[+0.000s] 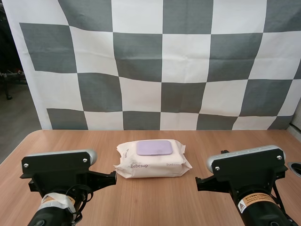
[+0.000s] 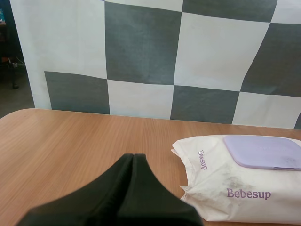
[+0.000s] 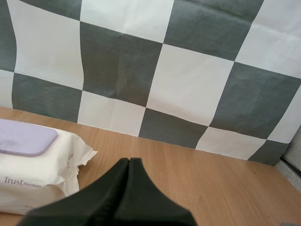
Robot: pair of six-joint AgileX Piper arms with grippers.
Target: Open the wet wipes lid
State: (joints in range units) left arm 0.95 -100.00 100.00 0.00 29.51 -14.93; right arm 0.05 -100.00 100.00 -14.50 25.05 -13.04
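A white pack of wet wipes point(image 1: 153, 161) marked "Bebesup" lies flat in the middle of the wooden table point(image 1: 155, 202), its lilac lid point(image 1: 154, 147) flat and closed on top. In the left wrist view my left gripper point(image 2: 133, 157) is shut on nothing, its fingers one dark wedge, with the pack point(image 2: 244, 183) and lid point(image 2: 263, 151) close beside it. In the right wrist view my right gripper point(image 3: 129, 162) is likewise shut and holds nothing, a short way from the pack's crimped end point(image 3: 70, 162) and the lid point(image 3: 23, 137).
Both arms' bodies sit low at the near table edge, the left arm point(image 1: 59, 181) and the right arm point(image 1: 247, 176) flanking the pack. Bare tabletop lies around the pack on all sides.
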